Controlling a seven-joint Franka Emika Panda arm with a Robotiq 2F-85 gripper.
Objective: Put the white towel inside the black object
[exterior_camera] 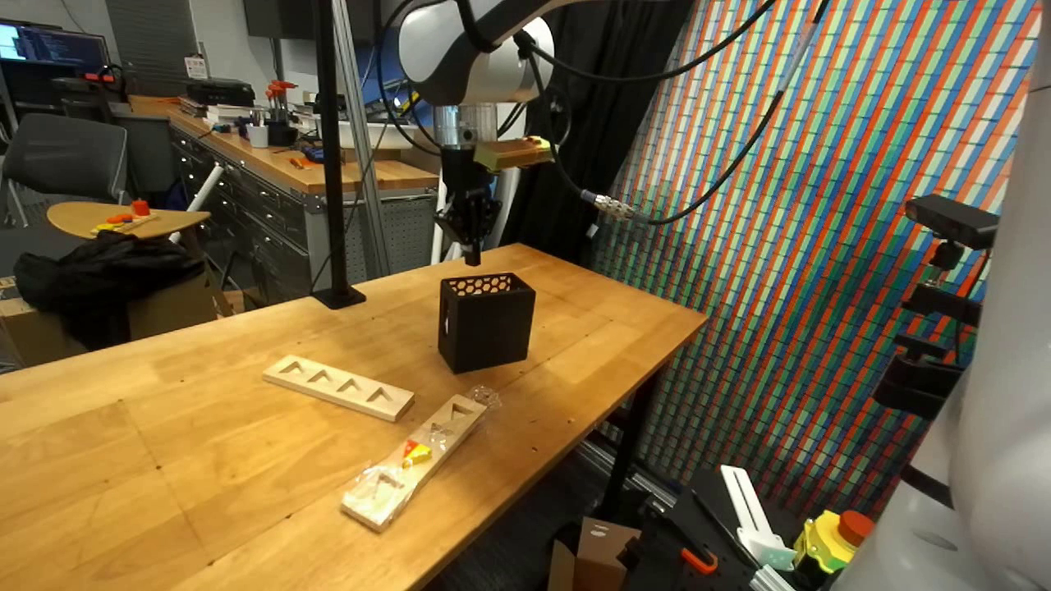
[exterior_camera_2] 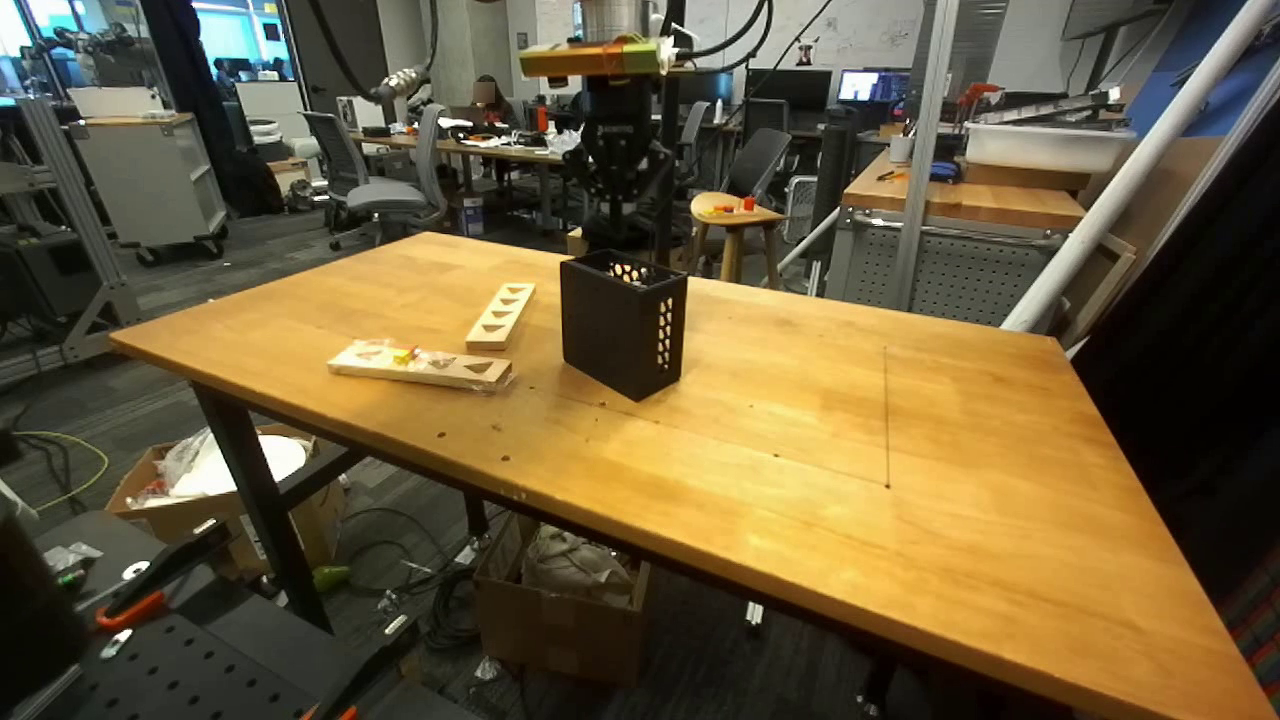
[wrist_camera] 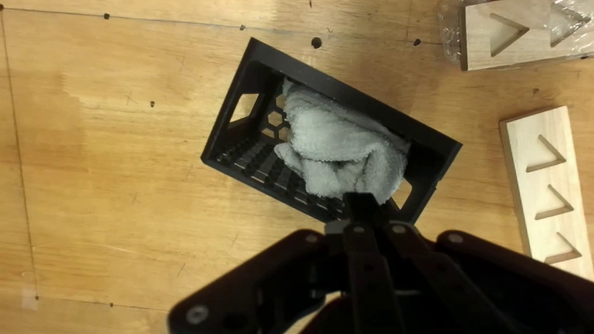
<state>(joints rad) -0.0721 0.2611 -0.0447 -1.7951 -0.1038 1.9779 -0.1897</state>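
Observation:
The black object is an open-topped box (exterior_camera: pixel 491 328) with honeycomb holes, standing upright on the table. It also shows in an exterior view (exterior_camera_2: pixel 612 325) and in the wrist view (wrist_camera: pixel 352 95). The white towel (wrist_camera: pixel 332 134) lies crumpled inside the box in the wrist view. The box walls hide it in both exterior views, apart from a pale spot at a side slot that I cannot identify. My gripper (exterior_camera: pixel 472 258) is above the box, pointing down, with no towel hanging from it. Its fingertips (wrist_camera: pixel 361 199) are together and overlap the towel's lower edge in the wrist view.
A wooden strip with triangular cutouts (exterior_camera: pixel 338 386) lies on the table near the box. A plastic-wrapped wooden strip (exterior_camera: pixel 435 431) with red and yellow pieces lies near the table edge. A black post (exterior_camera: pixel 332 164) stands at the table's far edge.

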